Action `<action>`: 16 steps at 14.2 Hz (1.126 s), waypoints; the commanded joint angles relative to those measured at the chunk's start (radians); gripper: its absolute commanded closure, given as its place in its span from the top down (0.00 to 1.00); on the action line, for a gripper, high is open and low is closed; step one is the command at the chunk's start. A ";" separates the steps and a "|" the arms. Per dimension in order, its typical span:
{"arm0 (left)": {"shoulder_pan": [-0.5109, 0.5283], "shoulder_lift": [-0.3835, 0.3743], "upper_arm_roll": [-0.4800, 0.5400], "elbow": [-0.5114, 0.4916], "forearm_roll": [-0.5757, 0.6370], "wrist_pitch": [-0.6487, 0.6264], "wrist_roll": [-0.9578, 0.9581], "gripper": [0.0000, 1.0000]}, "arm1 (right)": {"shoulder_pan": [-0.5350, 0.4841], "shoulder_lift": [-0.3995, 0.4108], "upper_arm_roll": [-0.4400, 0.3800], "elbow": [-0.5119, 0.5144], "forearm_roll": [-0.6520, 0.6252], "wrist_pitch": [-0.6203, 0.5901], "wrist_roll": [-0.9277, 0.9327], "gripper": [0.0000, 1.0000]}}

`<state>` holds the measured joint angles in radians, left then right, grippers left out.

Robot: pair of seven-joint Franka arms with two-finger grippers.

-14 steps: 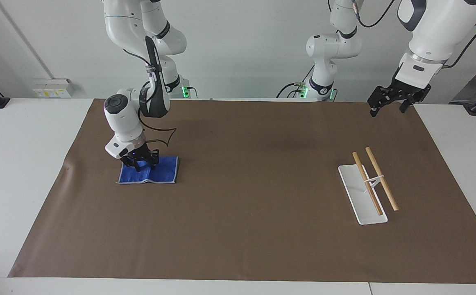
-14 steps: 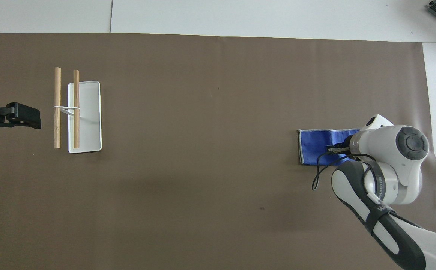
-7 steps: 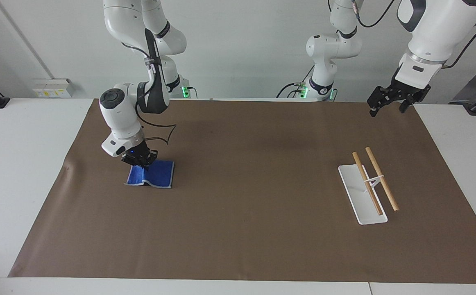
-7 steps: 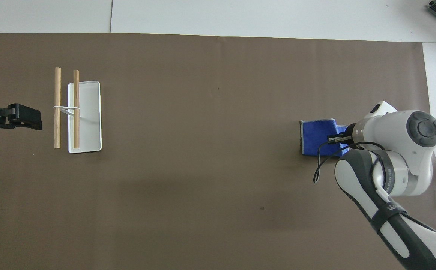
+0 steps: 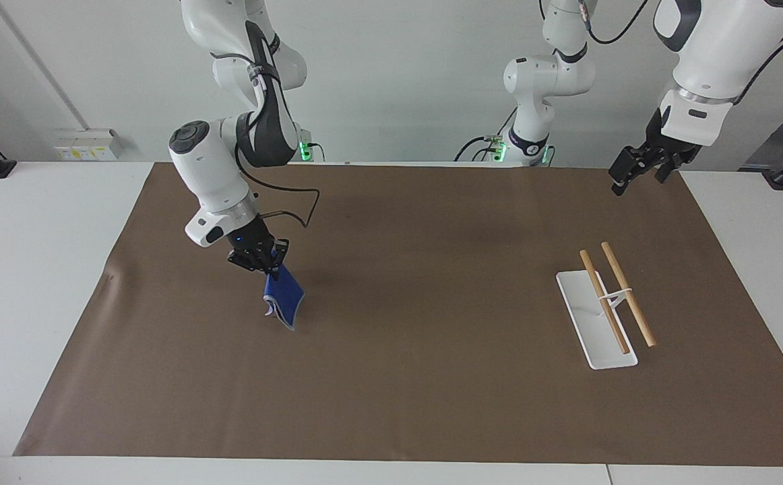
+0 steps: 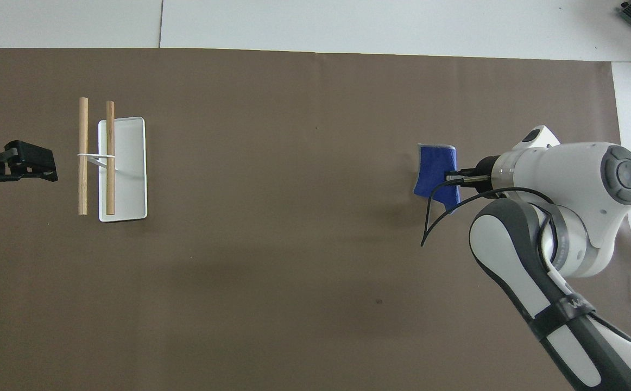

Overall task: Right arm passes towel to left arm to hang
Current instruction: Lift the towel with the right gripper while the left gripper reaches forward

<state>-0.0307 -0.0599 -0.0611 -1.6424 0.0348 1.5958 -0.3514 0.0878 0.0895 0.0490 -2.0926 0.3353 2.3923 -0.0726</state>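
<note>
My right gripper (image 5: 263, 263) is shut on one edge of the blue towel (image 5: 282, 298) and holds it in the air over the brown mat (image 5: 391, 377), toward the right arm's end of the table. The towel hangs folded below the fingers and is off the mat. In the overhead view the towel (image 6: 434, 171) shows just ahead of the right gripper (image 6: 456, 178). My left gripper (image 5: 641, 170) waits up in the air over the mat's edge at the left arm's end; it also shows in the overhead view (image 6: 27, 163).
A white rack base (image 5: 583, 323) with two wooden rods (image 5: 624, 293) on a thin white stand sits on the mat toward the left arm's end; it also shows in the overhead view (image 6: 128, 163). White table surface (image 5: 34, 269) surrounds the mat.
My right gripper has lifted the towel off the mat and carried it a little toward the table's middle; the towel now hangs bunched. The left gripper has turned slightly.
</note>
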 commanded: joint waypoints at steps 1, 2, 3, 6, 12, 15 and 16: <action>0.000 -0.040 0.007 -0.071 -0.015 0.064 -0.017 1.00 | -0.007 0.027 0.047 0.065 0.111 -0.015 0.088 0.00; -0.001 -0.052 0.007 -0.106 -0.018 0.103 -0.015 1.00 | -0.005 0.030 0.064 0.077 0.134 -0.012 0.132 0.00; 0.000 -0.069 0.007 -0.146 -0.057 0.137 -0.015 1.00 | 0.009 0.039 0.080 0.095 0.163 -0.005 0.176 0.00; 0.002 -0.104 0.026 -0.223 -0.185 0.206 -0.018 1.00 | 0.097 0.047 0.081 0.140 0.339 0.023 0.345 0.00; 0.002 -0.153 0.050 -0.338 -0.343 0.335 -0.160 1.00 | 0.242 0.061 0.083 0.143 0.735 0.188 0.526 0.00; -0.001 -0.185 0.041 -0.418 -0.394 0.423 -0.299 1.00 | 0.306 0.061 0.083 0.143 0.985 0.289 0.570 0.00; -0.001 -0.196 0.037 -0.441 -0.407 0.444 -0.329 1.00 | 0.329 0.061 0.083 0.149 1.046 0.313 0.570 0.00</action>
<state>-0.0305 -0.1956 -0.0171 -1.9946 -0.3372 1.9764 -0.6074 0.3834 0.1403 0.1304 -1.9650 1.2731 2.6545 0.4626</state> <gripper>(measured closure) 0.000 0.960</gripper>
